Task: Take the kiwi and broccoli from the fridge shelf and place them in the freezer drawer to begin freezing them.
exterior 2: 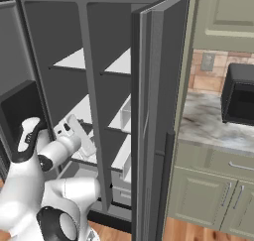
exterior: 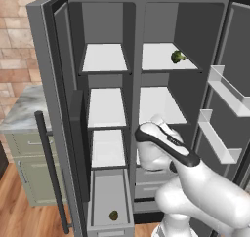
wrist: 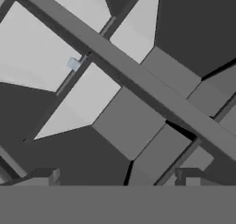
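Grey all through, the open fridge (exterior: 134,31) has two columns of white shelves, three a side as far as I can count. One broccoli (exterior: 177,57) sits on the top right fridge shelf (exterior: 161,60), towards its right end. One kiwi (exterior: 113,215) lies at the front of the pulled-out freezer drawer (exterior: 110,221), bottom left. Two white door bins (exterior: 227,92) hang on the right door. From the hand view, the gripper (wrist: 120,178) has its jaws spread wide, with nothing between them and touching nothing, aimed at the shelves and lower drawers.
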